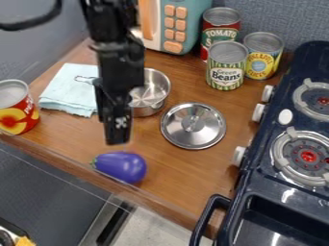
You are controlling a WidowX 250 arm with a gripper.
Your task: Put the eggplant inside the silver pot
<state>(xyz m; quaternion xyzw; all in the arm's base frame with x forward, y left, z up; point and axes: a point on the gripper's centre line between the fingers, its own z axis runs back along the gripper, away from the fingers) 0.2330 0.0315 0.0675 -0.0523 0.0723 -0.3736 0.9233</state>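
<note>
Got gripper [117,139] nr eggplant [122,166] lying by near edge of worktop [186,187]; can't tell how far open, prob. holding nothing. Lid [193,126] off pot; lift & drop into silver pot [147,111] yet to do.

- Here's the eggplant [123,166], on the table [193,180], near its front edge!
- Behind it, the pot [153,89]; just right and forward, the lid [193,127]!
- Left of the pot, a cloth [69,91], then a lone can [18,108]!
- At the back, a toy microwave [191,24], three cans [226,67] to its right!
- Far right, the stove [254,192]!
</note>
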